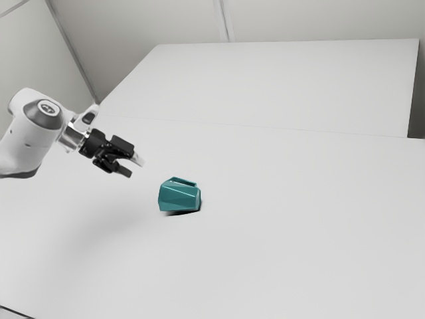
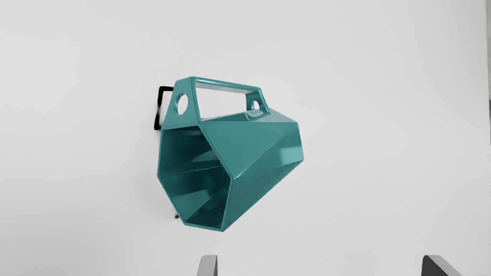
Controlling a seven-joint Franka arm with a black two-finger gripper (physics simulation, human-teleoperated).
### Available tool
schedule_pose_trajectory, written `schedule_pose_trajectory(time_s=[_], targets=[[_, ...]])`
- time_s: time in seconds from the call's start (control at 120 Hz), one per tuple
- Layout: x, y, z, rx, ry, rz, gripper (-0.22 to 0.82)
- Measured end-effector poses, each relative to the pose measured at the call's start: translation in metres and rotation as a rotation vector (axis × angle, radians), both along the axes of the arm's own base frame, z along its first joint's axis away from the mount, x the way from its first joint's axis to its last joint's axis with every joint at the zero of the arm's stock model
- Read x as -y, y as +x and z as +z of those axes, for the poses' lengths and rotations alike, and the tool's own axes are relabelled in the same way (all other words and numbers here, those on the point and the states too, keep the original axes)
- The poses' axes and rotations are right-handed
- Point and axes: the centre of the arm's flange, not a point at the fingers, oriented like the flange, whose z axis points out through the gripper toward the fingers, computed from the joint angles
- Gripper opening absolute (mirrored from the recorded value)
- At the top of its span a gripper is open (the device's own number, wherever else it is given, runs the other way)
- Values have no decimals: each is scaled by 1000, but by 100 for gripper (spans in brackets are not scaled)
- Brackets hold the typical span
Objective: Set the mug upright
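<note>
Mug [image 1: 178, 197] found lying on its side on the white table [image 1: 285, 232], not upright; its open mouth faces the arm [image 1: 33, 136]. Jaws stand wide open, holding nothing, raised above the table and clear of the mug, toward the exterior view's left.

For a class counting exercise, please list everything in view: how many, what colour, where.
Mug: one, teal, on its side on the table
Table: one, white, under the mug
Panel: one, white, beyond the table
Walls: at least two, pale grey, behind the panel and at the exterior view's left
Arm: one, white and grey, exterior view's left
Tool: one, mostly black, open, at the arm's end, apart from the mug
</note>
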Motion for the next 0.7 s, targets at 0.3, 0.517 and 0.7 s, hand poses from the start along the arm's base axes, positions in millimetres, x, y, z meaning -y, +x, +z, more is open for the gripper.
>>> schedule_pose_trajectory(time_s=[0.3,0.517,0.7], targets=[[-4,4,-42,56,-84,-20,57],[7,12,-67,114,-156,-28,57],[1,13,-87,155,-194,-28,57]])
